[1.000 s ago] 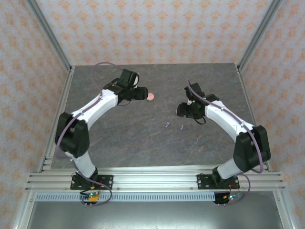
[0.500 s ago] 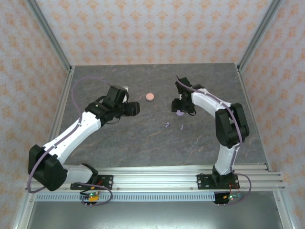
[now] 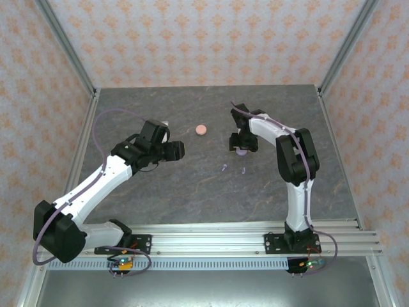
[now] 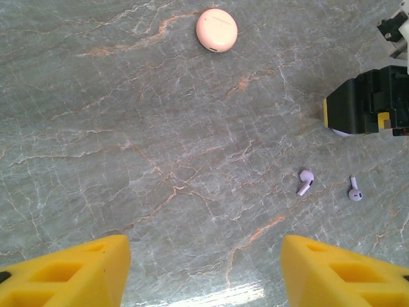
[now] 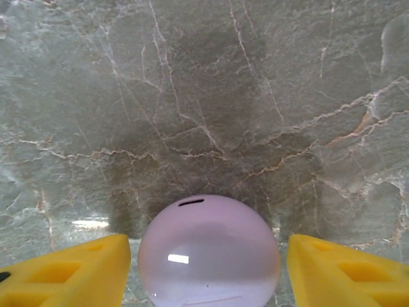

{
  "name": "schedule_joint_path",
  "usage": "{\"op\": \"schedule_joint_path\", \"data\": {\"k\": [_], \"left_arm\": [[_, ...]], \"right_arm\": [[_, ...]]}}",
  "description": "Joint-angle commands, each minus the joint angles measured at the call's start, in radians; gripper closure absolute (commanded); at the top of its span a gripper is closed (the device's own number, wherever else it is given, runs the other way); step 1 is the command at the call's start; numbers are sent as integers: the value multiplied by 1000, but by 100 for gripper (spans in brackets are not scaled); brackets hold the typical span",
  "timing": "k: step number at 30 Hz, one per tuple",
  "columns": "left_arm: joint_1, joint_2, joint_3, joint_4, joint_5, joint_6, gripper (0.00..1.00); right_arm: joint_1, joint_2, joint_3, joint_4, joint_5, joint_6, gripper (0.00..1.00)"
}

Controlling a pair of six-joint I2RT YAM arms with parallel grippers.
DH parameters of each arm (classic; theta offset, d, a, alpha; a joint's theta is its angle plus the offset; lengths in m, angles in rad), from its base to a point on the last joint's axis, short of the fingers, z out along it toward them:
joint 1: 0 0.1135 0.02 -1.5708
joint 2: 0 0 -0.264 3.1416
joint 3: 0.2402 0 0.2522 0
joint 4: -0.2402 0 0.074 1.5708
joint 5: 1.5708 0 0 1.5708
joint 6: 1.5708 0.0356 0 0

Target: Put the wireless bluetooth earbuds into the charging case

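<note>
Two little lilac plastic earbuds point(image 4: 305, 182) lie loose on the grey marble-look table top point(image 3: 192, 192). They are side by side and a bit apart, not touching each other. They are not in any case. From the left gripper point(image 4: 203, 256) they sit out in front and off to its right side. They are near the right gripper point(image 5: 209, 252), just to the side of it and closer to the arm bases.

The left gripper is let go and wide apart. Its two yellow fingers point(image 4: 77, 272) have only bare table between them. Far out in front of it, well past the earbuds, sits a round salmon-pink charging case point(image 4: 216, 29) with its lid down.

The right gripper points down at the table. A round lilac charging case point(image 5: 209, 217) sits right between its yellow fingers point(image 5: 345, 272), and the case looks closed. I can see a thin strip of table on each side of the case, so the fingers stand around it and do not squeeze it. The lilac case rests on the table.
</note>
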Motion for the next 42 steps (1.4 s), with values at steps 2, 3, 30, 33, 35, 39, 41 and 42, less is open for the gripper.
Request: {"op": "schedule_joint_path", "data": {"k": [2,3,30,33,35,39,41,42], "left_arm": [[-10,-9,4,-28,-36,-16,37],[-10,-8,4,-29,-37,-16,36],[-23,21,1,-16,-24,-28,36],[-23,17,-3,-16,-24,-29,36],[-25,17,-5,-15,-25,-29,36],[-25,18,-11,-13,-24,-33,36],[-25,21,-13,-7,-22,-34,36],[-25,22,-13,-4,-21,-35,36]], "right_arm": [[-4,33,50,-55,44,-17,35],[-4,37,54,-56,43,-19,36],[213,128,223,-103,-70,-299,50],[226,164,261,-129,-60,-307,50],[231,178,274,-142,-61,-315,50],[231,182,275,-147,-59,-321,49],[232,180,271,-148,-56,-321,44],[231,178,271,-146,-54,-318,41]]}}
